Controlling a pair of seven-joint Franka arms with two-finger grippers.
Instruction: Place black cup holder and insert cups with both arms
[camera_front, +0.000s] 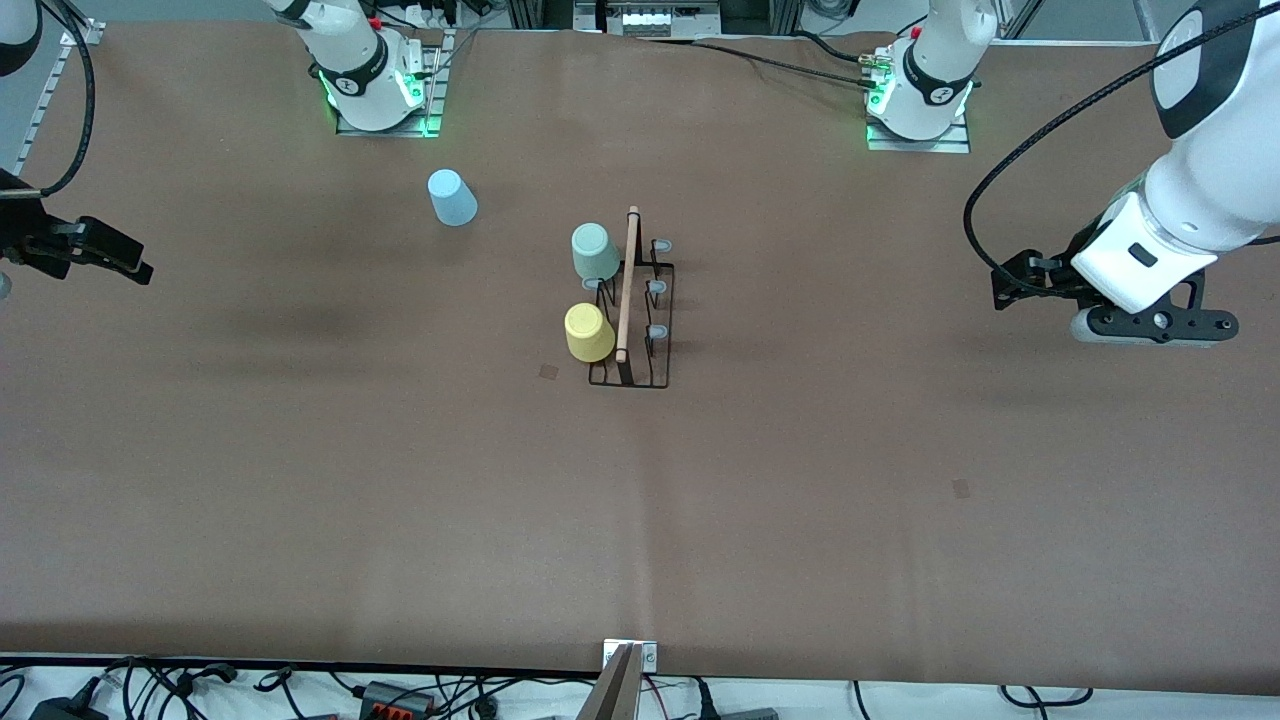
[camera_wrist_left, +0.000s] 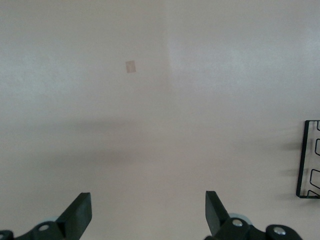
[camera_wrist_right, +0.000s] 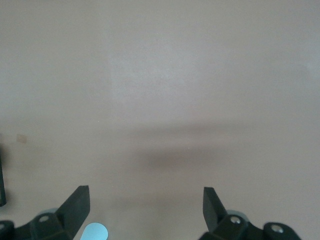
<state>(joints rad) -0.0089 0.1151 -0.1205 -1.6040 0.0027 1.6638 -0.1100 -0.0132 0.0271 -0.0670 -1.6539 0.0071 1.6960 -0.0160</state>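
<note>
Tapered yellow cup (camera_front: 589, 333) on wire rack (camera_front: 633, 300)

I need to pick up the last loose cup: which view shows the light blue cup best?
The front view: the light blue cup stands whole, upside down on the table, apart from the black cup holder. The right wrist view catches only a sliver; the left wrist view shows none of it.

Green cup (camera_front: 595, 251) & yellow cup (camera_front: 589, 332) upside down on black cup holder (camera_front: 633, 325); blue cup (camera_front: 452, 198) apart on table.
</note>
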